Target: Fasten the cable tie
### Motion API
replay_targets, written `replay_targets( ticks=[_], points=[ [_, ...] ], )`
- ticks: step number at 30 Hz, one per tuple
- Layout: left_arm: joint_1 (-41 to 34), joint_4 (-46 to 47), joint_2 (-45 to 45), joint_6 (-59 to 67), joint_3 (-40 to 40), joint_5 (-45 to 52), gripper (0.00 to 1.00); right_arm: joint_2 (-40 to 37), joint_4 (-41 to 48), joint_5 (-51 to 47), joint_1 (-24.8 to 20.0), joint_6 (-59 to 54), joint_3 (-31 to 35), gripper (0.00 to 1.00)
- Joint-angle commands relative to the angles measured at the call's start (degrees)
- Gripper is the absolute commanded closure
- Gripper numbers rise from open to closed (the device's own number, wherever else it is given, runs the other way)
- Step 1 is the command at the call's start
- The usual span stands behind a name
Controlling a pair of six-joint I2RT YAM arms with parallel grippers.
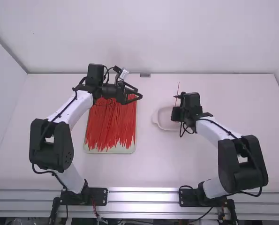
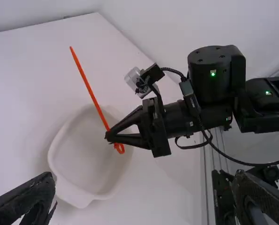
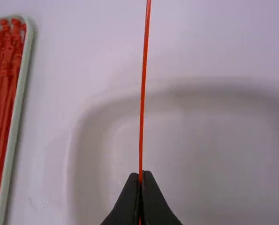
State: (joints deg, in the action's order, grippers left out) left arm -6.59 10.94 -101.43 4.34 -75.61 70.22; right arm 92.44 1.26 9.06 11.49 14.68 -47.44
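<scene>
A single red cable tie (image 1: 177,93) is held by the right gripper (image 1: 177,108), whose jaws are pressed together on the strap close to its lower end. From the pinch point the strap rises nearly straight and leans slightly toward the far edge of the white table (image 1: 233,98). In the left wrist view a small curl of the tie (image 2: 90,93) is seen just below the fingertips of the right gripper (image 2: 110,137), above the hollow of a white dish (image 2: 59,150). The dish (image 1: 157,119) is set a little right of the table's centre, and the right gripper is placed over its far-right rim. In the right wrist view the strap (image 3: 143,93) is seen running up from between the closed fingers (image 3: 134,187), with the dish's rim (image 3: 83,131) lying beneath it. A pale tray (image 1: 109,151) loaded with a pile of red cable ties (image 1: 111,122) is laid on the left half of the table, beside the dish but apart from it. The left gripper (image 1: 132,96) is held over the tray's far end, with its jaws spread wide and nothing gripped between them.
</scene>
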Motion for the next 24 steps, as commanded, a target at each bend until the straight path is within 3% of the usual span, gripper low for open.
replay_targets(
  ticks=[1, 9, 11, 15, 21, 22, 23, 24],
  points=[
    [-0.13, -0.02, 0.94, 0.61, 0.15, 1.29, 0.01, -0.87, 0.04, 0.72, -1.53, 0.11, 0.15, 1.0],
    [-0.15, -0.07, 0.94, 0.24, 0.15, 1.31, 0.01, -0.87, 0.2, 1.16, -3.26, -1.2, 0.17, 1.0],
    [-0.15, -0.26, 0.94, -0.02, 0.15, 1.33, 0.01, -0.87, 0.17, 0.96, -3.26, -1.2, 0.17, 0.96],
    [-0.15, -0.39, 0.94, 0.0, 0.15, 1.29, 0.01, -0.87, -0.94, 0.96, -3.19, -1.14, 0.17, 0.65],
    [-0.15, -2.25, 1.05, -0.26, 0.15, 7.5, 0.01, -0.87, 0.81, 1.25, -4.42, -1.22, -1.55, 0.37],
    [-0.15, -3.06, 1.22, -0.24, 0.15, 8.48, 0.01, -0.92, 1.64, 1.6, -4.76, -1.22, -2.21, 0.28],
    [-0.13, -2.89, 1.55, -0.26, 0.13, 7.41, 0.01, -1.2, 2.84, 1.57, -5.14, -1.22, -2.99, 0.02],
    [-0.13, -2.71, 1.7, -0.33, 0.15, 6.82, 0.01, -1.33, 3.23, 1.57, -5.18, -1.22, -3.23, 0.02]
  ],
)
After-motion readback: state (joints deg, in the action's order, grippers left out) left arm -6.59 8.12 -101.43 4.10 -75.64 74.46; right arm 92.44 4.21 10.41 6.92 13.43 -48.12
